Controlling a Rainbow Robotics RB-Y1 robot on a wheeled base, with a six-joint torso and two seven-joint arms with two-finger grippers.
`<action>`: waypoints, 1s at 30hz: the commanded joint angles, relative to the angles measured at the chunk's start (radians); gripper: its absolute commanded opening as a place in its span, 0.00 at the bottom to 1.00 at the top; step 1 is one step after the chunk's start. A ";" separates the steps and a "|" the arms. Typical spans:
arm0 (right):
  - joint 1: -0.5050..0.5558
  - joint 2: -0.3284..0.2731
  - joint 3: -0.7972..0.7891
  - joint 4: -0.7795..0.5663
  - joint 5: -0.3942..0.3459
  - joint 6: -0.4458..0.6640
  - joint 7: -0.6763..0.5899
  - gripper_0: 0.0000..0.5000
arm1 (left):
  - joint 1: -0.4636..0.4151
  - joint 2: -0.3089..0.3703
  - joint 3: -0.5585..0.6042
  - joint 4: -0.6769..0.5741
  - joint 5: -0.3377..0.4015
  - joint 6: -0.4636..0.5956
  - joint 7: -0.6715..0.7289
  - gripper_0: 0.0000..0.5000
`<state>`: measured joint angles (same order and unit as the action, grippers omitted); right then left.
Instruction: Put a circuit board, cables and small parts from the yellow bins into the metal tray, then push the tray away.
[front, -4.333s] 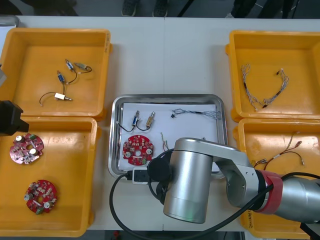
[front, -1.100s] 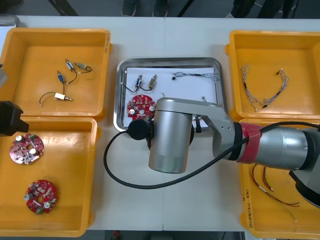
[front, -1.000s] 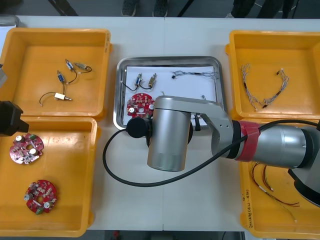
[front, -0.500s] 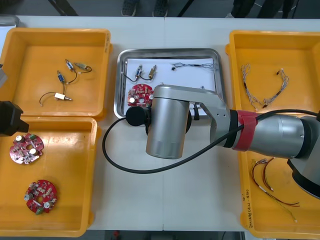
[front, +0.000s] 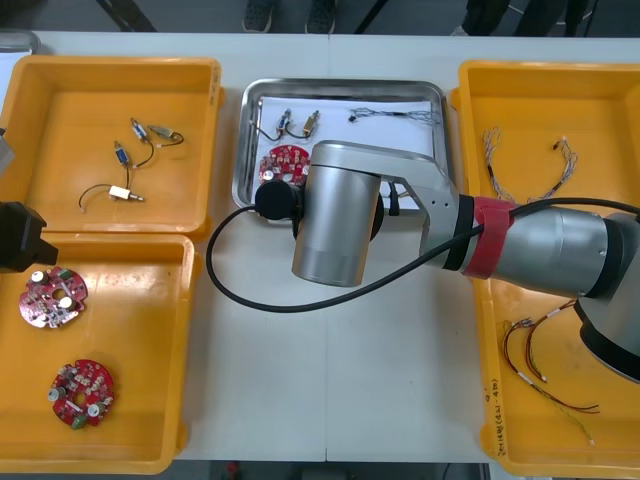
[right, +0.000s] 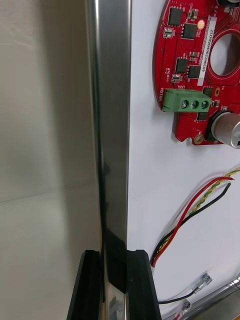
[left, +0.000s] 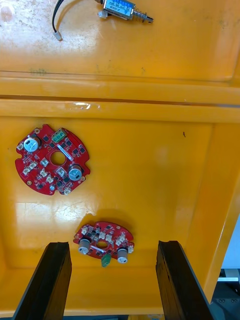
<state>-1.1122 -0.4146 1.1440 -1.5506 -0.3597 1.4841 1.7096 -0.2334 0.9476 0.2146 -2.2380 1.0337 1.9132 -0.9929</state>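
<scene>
My right jaws clamp narrow on the metal tray (right: 112, 100) rim, circuit board (right: 185, 65) just inside. Left jaws wide, hanging over a yellow bin (left: 150, 165).

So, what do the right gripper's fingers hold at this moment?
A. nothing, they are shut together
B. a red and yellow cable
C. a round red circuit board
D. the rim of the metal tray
D: in the right wrist view the right gripper has one black finger on each side of the shiny rim of the metal tray, while the circuit board and the red and yellow cable lie inside the tray, untouched.
</scene>
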 joint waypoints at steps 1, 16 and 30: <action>-0.071 0.020 -0.033 0.015 -0.005 -0.028 -0.004 0.00 | 0.022 0.043 0.032 -0.015 -0.003 0.007 -0.079 1.00; -0.109 0.022 -0.035 0.083 -0.008 -0.113 0.010 0.00 | 0.022 0.043 0.032 -0.015 -0.003 0.007 -0.079 1.00; -0.143 0.031 -0.035 0.188 -0.021 -0.235 0.031 0.00 | 0.022 0.043 0.032 -0.015 -0.003 0.007 -0.079 1.00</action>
<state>-1.1841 -0.4105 1.1429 -1.3822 -0.3637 1.2758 1.7143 -0.2334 0.9476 0.2146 -2.2380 1.0337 1.9132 -0.9932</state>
